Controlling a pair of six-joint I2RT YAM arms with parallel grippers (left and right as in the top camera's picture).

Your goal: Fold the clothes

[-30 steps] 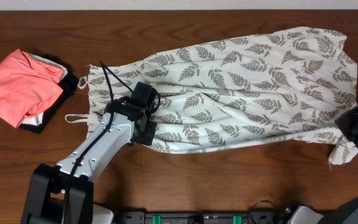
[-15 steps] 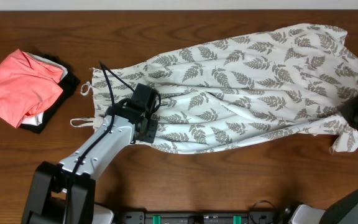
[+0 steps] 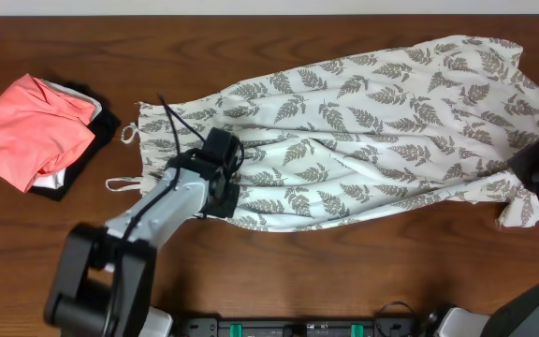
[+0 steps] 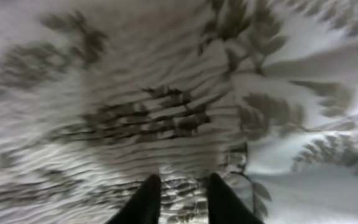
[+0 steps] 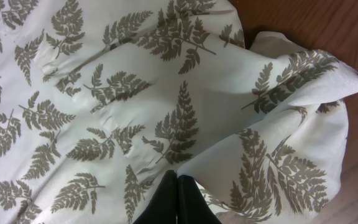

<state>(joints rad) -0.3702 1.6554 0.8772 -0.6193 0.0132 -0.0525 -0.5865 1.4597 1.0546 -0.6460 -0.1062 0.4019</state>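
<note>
One blurred left gripper (image 4: pixel 182 179), jaw gap dim against dress (image 4: pixel 166 93).

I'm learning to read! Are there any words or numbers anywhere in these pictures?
None: no word, number or label can be read. The dress shows only fern leaves; the pink garment and the table carry no writing.

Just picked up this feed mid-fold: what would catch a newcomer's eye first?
The fern-print dress sprawls across the table from centre-left to far right. The right gripper is shut on a hem corner; the left gripper presses into the smocked bodice, grip unclear. A coral-pink garment sits on a black garment at far left.
</note>
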